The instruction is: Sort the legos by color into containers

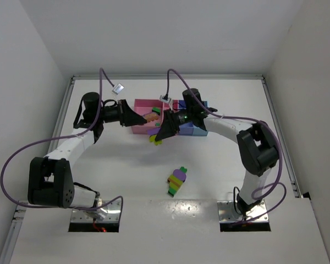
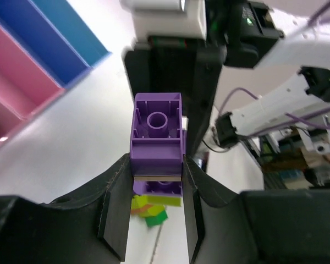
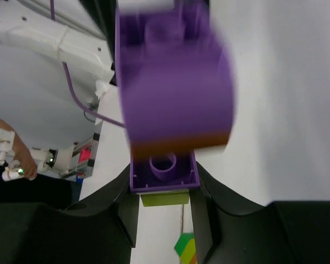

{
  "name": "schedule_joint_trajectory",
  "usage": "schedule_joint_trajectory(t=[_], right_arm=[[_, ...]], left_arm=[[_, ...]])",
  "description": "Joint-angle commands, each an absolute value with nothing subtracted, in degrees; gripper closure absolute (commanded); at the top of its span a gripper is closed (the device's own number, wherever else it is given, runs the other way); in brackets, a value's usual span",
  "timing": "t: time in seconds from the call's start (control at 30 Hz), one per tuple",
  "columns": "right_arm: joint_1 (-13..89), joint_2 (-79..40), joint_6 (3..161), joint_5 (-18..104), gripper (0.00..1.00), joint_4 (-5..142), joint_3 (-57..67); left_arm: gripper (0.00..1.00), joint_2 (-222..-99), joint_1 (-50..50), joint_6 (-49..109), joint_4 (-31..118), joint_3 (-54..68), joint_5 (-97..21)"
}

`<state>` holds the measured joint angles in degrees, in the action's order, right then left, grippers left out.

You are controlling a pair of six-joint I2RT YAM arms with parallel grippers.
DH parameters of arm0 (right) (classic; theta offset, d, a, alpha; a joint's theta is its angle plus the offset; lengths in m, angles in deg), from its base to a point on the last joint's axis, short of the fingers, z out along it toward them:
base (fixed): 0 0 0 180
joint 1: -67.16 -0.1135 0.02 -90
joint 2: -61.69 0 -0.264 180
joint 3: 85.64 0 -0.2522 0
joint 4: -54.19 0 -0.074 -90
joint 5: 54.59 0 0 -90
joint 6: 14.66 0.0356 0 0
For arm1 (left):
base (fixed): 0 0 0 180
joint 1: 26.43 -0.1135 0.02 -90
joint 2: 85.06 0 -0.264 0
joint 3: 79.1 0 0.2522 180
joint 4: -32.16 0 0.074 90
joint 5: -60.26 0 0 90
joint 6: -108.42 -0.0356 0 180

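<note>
Purple lego clump (image 2: 157, 126) in left hand (image 2: 155, 168) and another in right hand (image 3: 164, 179), both clamped.

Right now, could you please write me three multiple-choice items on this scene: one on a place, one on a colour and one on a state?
1. Where is the loose clump? A in a pink bin; B on the table; C in a gripper.
2. What colour is the brick between the fingers of the left gripper? A orange; B dark green; C purple.
3. That gripper is: A shut on the brick; B wide open; C out of view.
Answers: B, it lies on the white tabletop; C, the left wrist view shows purple; A, both fingers press the brick's sides.
</note>
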<state>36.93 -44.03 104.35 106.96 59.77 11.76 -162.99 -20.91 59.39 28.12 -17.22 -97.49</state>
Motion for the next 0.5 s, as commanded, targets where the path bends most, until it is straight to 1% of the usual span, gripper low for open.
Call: schedule_joint_trajectory(t=[0.0,0.07,0.1,0.13,0.2,0.23,0.27,0.3,0.33,0.47], right_arm=[[36.8,-38.8,95.2,110.1,1.00,68.7,13.7],[36.8,-37.5,87.5,109.5,1.00,77.7,12.7],[36.8,-36.9,80.2,109.5,1.00,81.7,11.9],[36.8,-36.1,76.7,108.9,1.00,89.7,11.9],[38.0,-35.4,69.8,108.1,1.00,95.1,11.2],[38.6,-34.3,68.2,107.2,1.00,98.9,11.2],[39.2,-33.6,67.4,106.4,1.00,99.5,12.0],[40.6,-32.9,66.9,106.4,1.00,99.5,13.1],[41.1,-32.3,66.1,105.7,1.00,100.8,13.1],[43.1,-31.7,61.6,104.1,1.00,105.5,13.1]], left_arm=[[0.93,-161.4,-22.0,57.7,28.1,-16.9,-94.2],[0.93,-161.4,-22.0,51.7,33.0,-16.1,-93.5],[0.93,-160.8,-22.0,50.5,34.0,-16.1,-93.5],[0.93,-160.8,-22.0,49.5,35.9,-16.1,-93.5],[0.93,-161.1,-21.3,41.6,41.9,-14.3,-94.3],[0.93,-162.0,-20.6,35.1,57.5,-12.1,-94.3],[0.93,-163.0,-20.0,22.3,64.2,-10.2,-93.6],[0.93,-163.6,-19.4,18.1,68.8,-9.1,-93.6],[0.93,-163.6,-19.4,15.6,73.3,-9.1,-93.1],[0.93,-163.1,-19.4,11.1,75.0,-11.9,-93.1]])
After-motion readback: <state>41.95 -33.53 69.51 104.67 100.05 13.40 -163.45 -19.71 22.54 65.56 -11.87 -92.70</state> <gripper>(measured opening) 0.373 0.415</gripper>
